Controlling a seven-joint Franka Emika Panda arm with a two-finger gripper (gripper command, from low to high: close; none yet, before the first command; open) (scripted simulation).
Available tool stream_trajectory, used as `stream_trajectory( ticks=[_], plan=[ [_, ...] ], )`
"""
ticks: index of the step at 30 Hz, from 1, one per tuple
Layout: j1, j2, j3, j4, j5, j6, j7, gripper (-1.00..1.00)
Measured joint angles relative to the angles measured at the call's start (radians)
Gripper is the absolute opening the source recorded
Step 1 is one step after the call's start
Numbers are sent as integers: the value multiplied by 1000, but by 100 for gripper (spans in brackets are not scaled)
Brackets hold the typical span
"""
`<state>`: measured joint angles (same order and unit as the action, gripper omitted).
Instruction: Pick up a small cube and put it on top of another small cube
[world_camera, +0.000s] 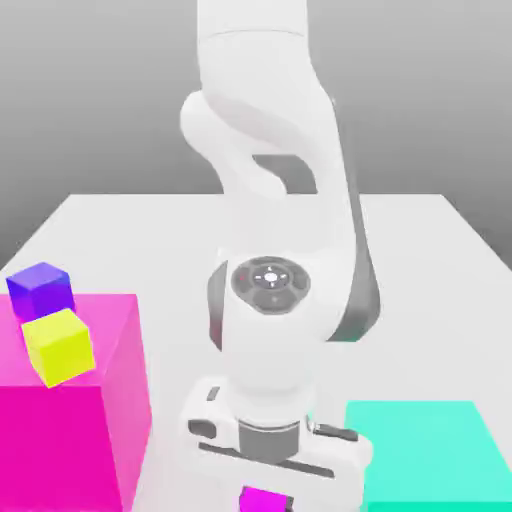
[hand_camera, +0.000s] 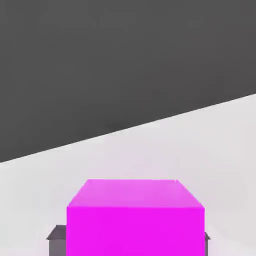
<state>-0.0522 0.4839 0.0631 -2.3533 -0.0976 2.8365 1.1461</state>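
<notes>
The small magenta cube (world_camera: 262, 499) sits right under the white hand at the front of the table. My gripper (world_camera: 263, 492) is shut on it. In the hand view the same cube (hand_camera: 135, 217) looms large, with a dark fingertip (hand_camera: 56, 235) showing at each side of it. The small purple cube (world_camera: 40, 288) rests on top of the huge magenta block (world_camera: 90, 430) at the exterior view's left, well apart from the gripper. The white arm rises through the middle of the exterior view.
A small yellow cube (world_camera: 60, 346) lies tilted on the huge magenta block, just in front of the purple cube. A big teal block (world_camera: 430, 465) stands at the exterior view's right front. The pale table (world_camera: 420, 230) stretches back behind the arm.
</notes>
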Motion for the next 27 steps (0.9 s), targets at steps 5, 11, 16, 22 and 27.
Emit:
stream_trajectory(
  ticks=[5,11,16,22,27],
  plan=[
    [-17,-137,22,-29,27,-108,-20,-100],
    [-85,-308,8,97,138,-322,-14,-100],
    [-173,-442,-41,199,191,-538,45,-100],
    [-279,-560,-91,244,127,-779,192,-100],
    [-285,-514,-91,159,104,-670,216,100]
  ],
)
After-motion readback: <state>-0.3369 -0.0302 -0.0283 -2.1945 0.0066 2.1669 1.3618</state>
